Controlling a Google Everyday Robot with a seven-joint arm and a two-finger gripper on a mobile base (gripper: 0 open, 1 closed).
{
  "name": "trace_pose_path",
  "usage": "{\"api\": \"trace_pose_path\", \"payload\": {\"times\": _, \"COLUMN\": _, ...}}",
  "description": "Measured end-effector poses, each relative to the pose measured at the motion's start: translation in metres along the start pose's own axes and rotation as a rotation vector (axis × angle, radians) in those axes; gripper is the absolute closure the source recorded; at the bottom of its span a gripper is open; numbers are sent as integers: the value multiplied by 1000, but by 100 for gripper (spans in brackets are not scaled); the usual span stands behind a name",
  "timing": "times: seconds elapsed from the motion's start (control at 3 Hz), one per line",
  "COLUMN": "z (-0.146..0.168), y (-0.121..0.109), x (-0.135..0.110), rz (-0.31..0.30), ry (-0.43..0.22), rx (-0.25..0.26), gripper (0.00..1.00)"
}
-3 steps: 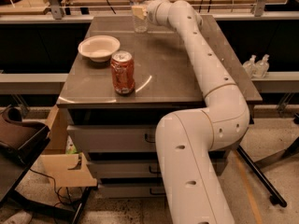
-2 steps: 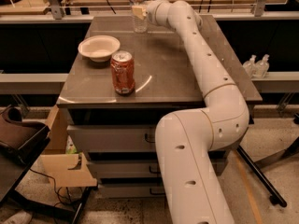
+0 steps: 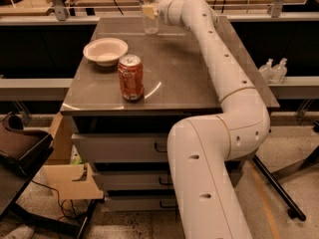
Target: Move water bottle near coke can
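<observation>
Water bottle (image 3: 151, 25): is upright at the far edge of the table (image 3: 189, 78), well apart from the can.
Coke can (image 3: 130, 77): stands upright near the front edge, just in front of the white bowl (image 3: 105, 50).
Gripper (image 3: 149, 10): sits at the bottle's mid-height, with the arm (image 3: 219, 59) stretched across the table from the right. It is clamped on the bottle.
Step in hand: judged to be the lift; the bottle is just starting to be raised.
Next move: keep a firm hold, raise the bottle clear of the surface, bring it toward the front-left, and set it down just beside the can.
Caution: use the can's open right side, away from the bowl; keep the tall bottle upright on release.
</observation>
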State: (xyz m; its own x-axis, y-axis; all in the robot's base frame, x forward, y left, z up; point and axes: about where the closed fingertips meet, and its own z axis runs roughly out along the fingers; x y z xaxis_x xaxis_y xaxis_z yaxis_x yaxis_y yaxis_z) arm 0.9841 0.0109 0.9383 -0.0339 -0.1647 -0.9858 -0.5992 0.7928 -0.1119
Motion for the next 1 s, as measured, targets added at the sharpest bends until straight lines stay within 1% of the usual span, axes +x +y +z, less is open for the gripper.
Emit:
{"api": "trace_pose_path", "payload": {"times": 0.33, "z": -18, "y": -9, "x": -17, "rz": -34, "ry": 22, "rx": 17, "gripper": 100}}
{"api": "trace_pose_path", "payload": {"times": 0.67, "z": -44, "y": -20, "x": -37, "rz": -51, "ry": 30, "rx": 38, "gripper": 100}}
{"api": "trace_pose_path", "payload": {"times": 1.0, "z": -74, "y": -31, "x": -54, "rz": -54, "ry": 34, "rx": 69, "gripper": 100}}
